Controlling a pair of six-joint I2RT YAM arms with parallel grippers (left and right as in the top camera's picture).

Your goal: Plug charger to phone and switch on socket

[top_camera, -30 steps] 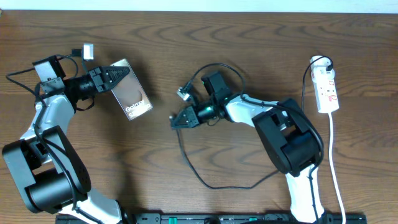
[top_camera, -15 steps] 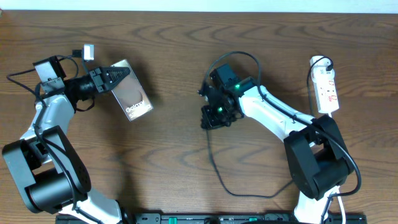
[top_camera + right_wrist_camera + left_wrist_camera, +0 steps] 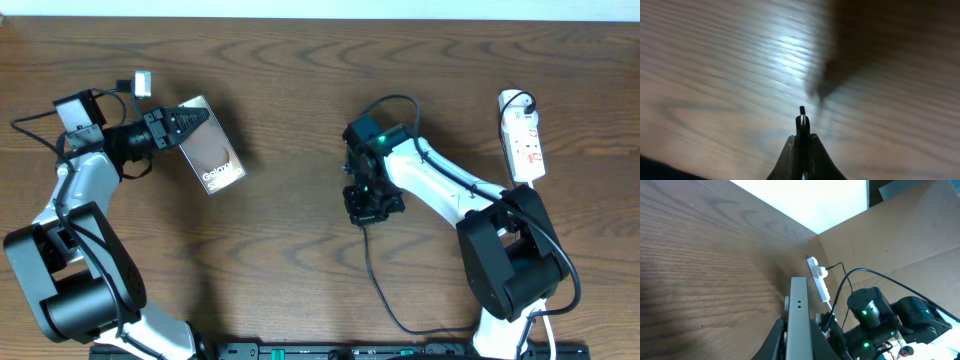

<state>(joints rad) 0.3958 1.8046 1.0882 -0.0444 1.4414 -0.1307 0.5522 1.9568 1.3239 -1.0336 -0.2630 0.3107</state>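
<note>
Phone [image 3: 210, 150] left, socket [image 3: 524, 145] right, charger [image 3: 801, 122] apparently between.

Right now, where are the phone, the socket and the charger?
phone [image 3: 212, 152]: overhead view, middle of its glossy face.
socket [image 3: 526, 146]: overhead view, middle of the white strip body.
charger [image 3: 802, 120]: right wrist view, on the slim plug tip.

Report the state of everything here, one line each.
phone: clamped in left tool, no cable plugged in.
charger: plug tip pinched in right tool, apart from phone.
socket: lying flat, black plug in one end; switch unreadable.
left tool: shut on phone.
right tool: shut on charger.
</note>
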